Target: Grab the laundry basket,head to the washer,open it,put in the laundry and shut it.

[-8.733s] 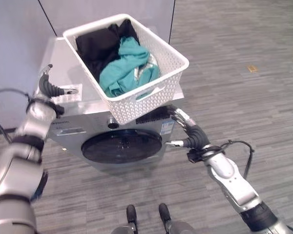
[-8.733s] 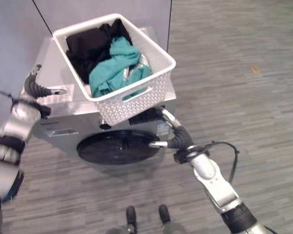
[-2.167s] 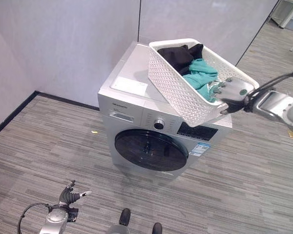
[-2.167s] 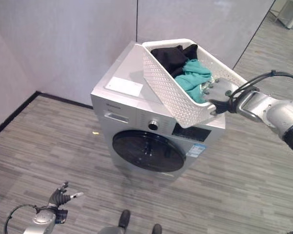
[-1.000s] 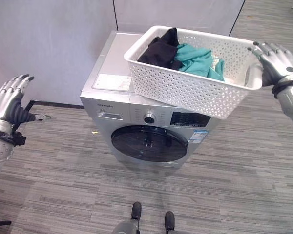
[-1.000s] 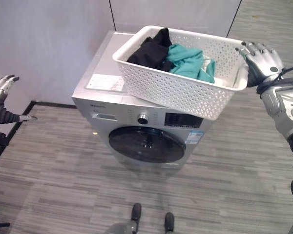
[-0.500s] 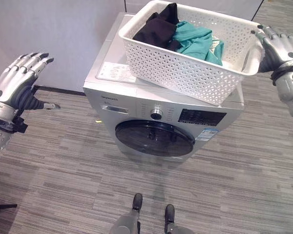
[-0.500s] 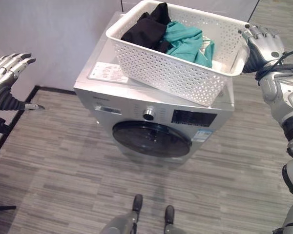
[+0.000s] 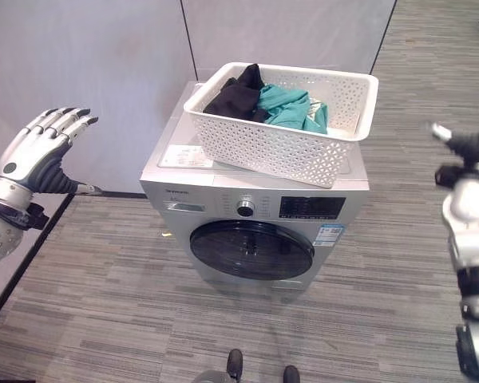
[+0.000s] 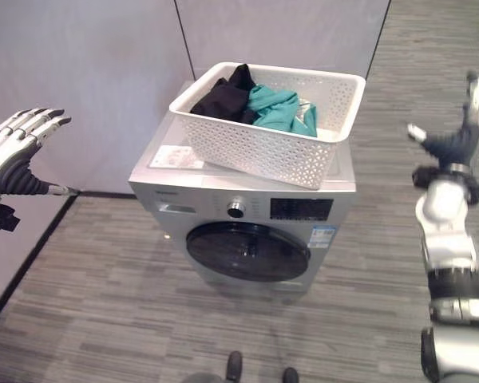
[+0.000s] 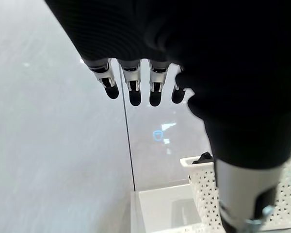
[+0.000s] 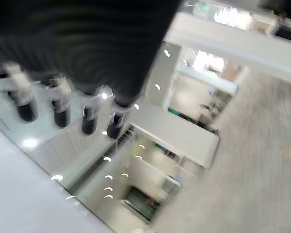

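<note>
A white lattice laundry basket rests on top of the silver washer, its long side toward me. Inside lie black clothes and a teal garment. The washer's round dark door is closed. My left hand is raised at the far left, open with straight fingers, well apart from the washer. My right hand is up at the far right, open, clear of the basket. The left wrist view shows its straight fingers and a corner of the basket.
A grey panelled wall stands directly behind the washer and runs along the left, with a dark skirting at its foot. Striped grey floor spreads in front of and to the right of the washer.
My right hand has let go of the basket's right rim and drawn away to the right. The basket now sits level on the washer. The camera has shifted; the left hand stays raised.
</note>
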